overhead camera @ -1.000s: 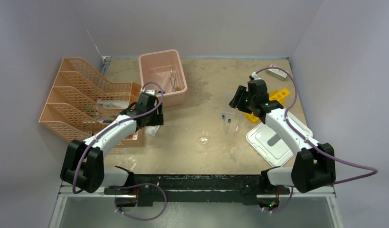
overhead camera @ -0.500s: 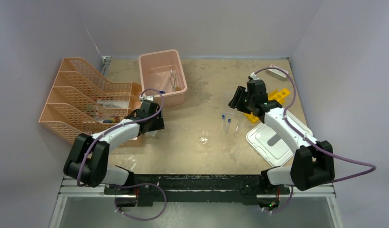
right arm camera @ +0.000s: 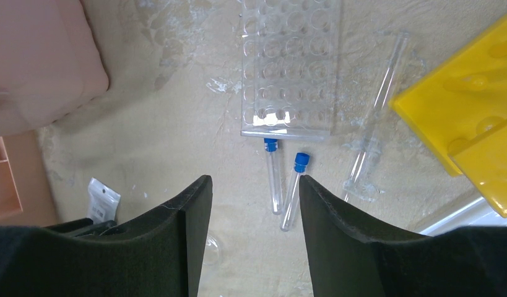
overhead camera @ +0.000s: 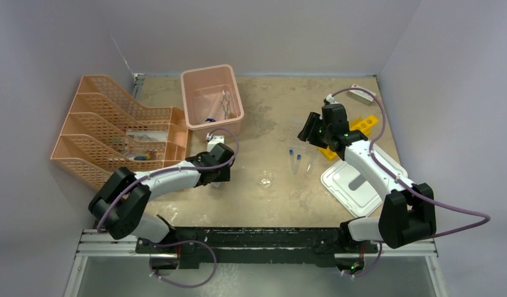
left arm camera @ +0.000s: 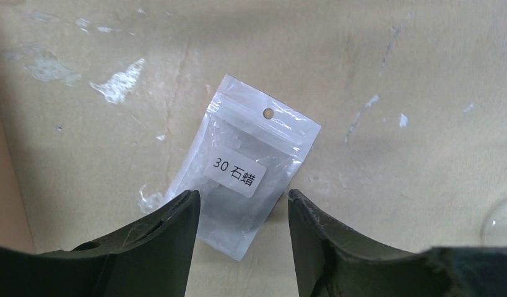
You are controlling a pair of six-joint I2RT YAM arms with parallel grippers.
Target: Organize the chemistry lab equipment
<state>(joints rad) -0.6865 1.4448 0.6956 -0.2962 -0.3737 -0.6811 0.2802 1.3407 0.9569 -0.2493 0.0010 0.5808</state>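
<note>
My left gripper (overhead camera: 218,175) (left arm camera: 243,195) is open just above a small clear zip bag (left arm camera: 241,167) with a white label, which lies flat on the table between its fingers. My right gripper (overhead camera: 309,133) (right arm camera: 255,179) is open and empty, above the table. Two blue-capped clear tubes (right arm camera: 273,176) (overhead camera: 294,159) lie beyond it, below a clear rack (right arm camera: 291,62). A thin glass pipe (right arm camera: 374,117) lies beside the yellow holed rack (right arm camera: 467,111) (overhead camera: 364,124). A tiny glass beaker (overhead camera: 265,180) stands mid-table. Metal tongs (overhead camera: 225,102) lie in the pink bin.
The pink bin (overhead camera: 195,93) stands at the back centre-left. Orange mesh file trays (overhead camera: 96,99) holding small items fill the left side. A white lid (overhead camera: 359,185) lies at the right front. A small box (overhead camera: 361,94) sits in the back right corner.
My left arm has swung right from beside the orange trays to over the zip bag near mid-table. The right arm has barely moved.
</note>
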